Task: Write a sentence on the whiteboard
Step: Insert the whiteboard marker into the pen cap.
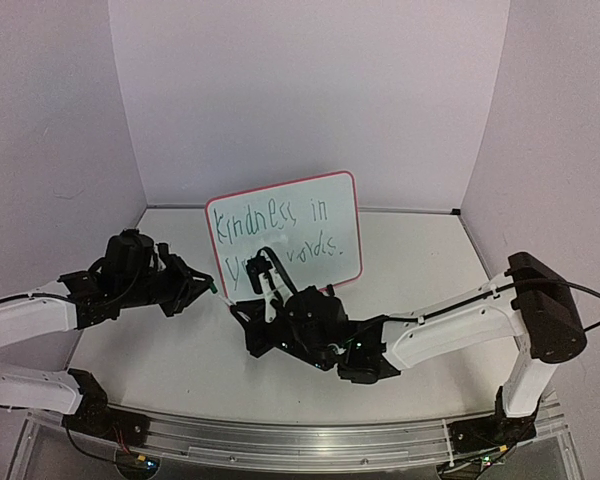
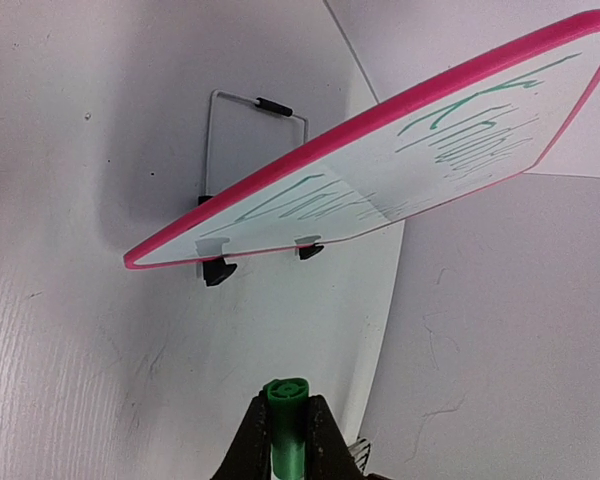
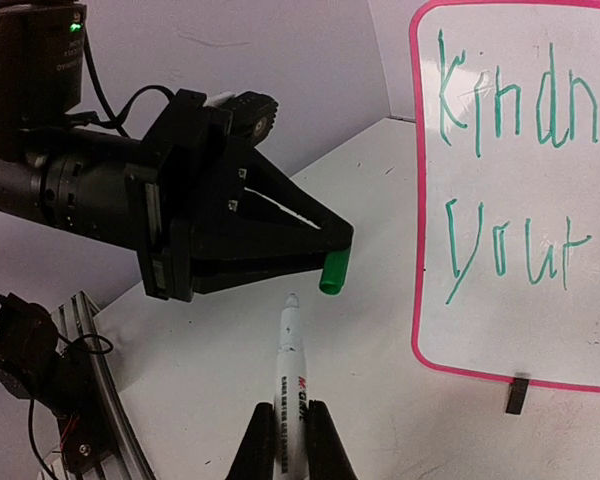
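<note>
Beside the whiteboard (image 3: pixel 520 335), marker (image 3: pixel 288 375) points toward cap (image 3: pixel 334 272) (green).

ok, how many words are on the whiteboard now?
4. Top row of the whiteboard: "Kindness", then "in". Bottom row: "your", then "words.". The right arm covers part of the bottom row from above, so a small mark could be hidden.

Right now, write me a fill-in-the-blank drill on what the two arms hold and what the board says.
1. The left gripper is shut on a ____ cap.
2. The marker in the right gripper has a ____ barrel.
3. The sentence on the whiteboard begins with the word ____.
Missing words: green; white; Kindness.
</note>
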Robot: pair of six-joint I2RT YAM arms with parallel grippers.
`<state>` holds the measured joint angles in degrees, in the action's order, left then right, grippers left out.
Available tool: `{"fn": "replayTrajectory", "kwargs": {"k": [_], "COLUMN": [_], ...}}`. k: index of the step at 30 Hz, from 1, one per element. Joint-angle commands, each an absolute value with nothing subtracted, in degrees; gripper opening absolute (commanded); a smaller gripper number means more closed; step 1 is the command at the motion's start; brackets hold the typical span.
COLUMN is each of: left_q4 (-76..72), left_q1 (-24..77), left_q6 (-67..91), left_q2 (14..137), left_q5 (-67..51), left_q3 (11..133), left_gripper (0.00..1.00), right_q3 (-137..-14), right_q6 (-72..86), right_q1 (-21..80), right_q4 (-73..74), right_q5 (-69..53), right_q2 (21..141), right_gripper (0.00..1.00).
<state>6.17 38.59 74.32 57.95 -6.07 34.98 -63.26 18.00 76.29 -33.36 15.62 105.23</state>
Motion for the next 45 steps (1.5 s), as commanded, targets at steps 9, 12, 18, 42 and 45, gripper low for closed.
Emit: {"fn": "replayTrajectory", "kwargs": {"k": [9,12,18,42,45], "left_q4": [3.31,3.57,3.34,2.81,2.64], "left_q1": [38.72,38.66,38.74,38.67,38.65], "left_q6": [77.09,77.09,77.37,77.37,77.51], "left_q2": [54.48,54.16,54.12,55.11,54.84], "left_q5": [-5.90,-5.89,-6.16,-7.82,-7.82], "left_q3": [33.55,33.65,33.49,33.79,33.60], "left_gripper": [0.00,0.00,0.00,0.00,0.00], "right_q3": [-67.90,-68.61,-69.80,-72.11,-72.33], "right_q6": [18.28,18.33,18.01,17.36,17.31], "right_q1": [76.20,76.20,76.20,76.16,76.12], "right_q4": [-32.95,-32.57,-31.73,-30.01,-30.06], "right_q5": [18.77,18.72,19.24,21.67,21.84], "right_q2": [109.16,109.81,110.77,112.59,112.84], "right_gripper": [0.00,0.00,0.00,0.00,0.00]}}
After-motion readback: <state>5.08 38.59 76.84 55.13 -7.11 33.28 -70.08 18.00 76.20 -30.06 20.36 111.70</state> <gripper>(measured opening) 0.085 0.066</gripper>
